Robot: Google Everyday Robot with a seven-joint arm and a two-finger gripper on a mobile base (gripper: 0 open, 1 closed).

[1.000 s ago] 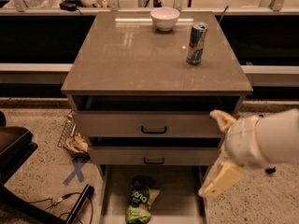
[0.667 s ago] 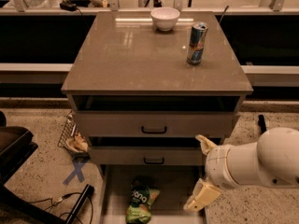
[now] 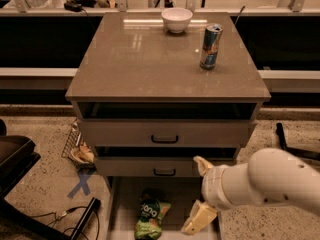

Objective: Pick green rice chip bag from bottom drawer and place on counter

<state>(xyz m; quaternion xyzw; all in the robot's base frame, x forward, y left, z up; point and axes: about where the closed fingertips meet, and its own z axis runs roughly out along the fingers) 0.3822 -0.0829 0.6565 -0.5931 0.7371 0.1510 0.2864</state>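
The green rice chip bag [image 3: 150, 216] lies on the pale floor of the open bottom drawer [image 3: 124, 204], a little left of its middle. My gripper [image 3: 200, 192] hangs over the drawer's right part, to the right of the bag and apart from it. Its two cream fingers [image 3: 199, 219] are spread wide with nothing between them. The white arm reaches in from the lower right. The grey-brown counter [image 3: 145, 64] tops the cabinet above.
A blue-silver drink can [image 3: 210, 46] and a white bowl [image 3: 176, 19] stand on the counter's far right and back. Two upper drawers with black handles [image 3: 164, 139] are closed. A wire basket [image 3: 77, 146] and a blue floor cross [image 3: 80, 184] lie left of the cabinet.
My gripper and arm have moved left and down, from beside the cabinet's right edge to over the right part of the bottom drawer. The bag has not moved.
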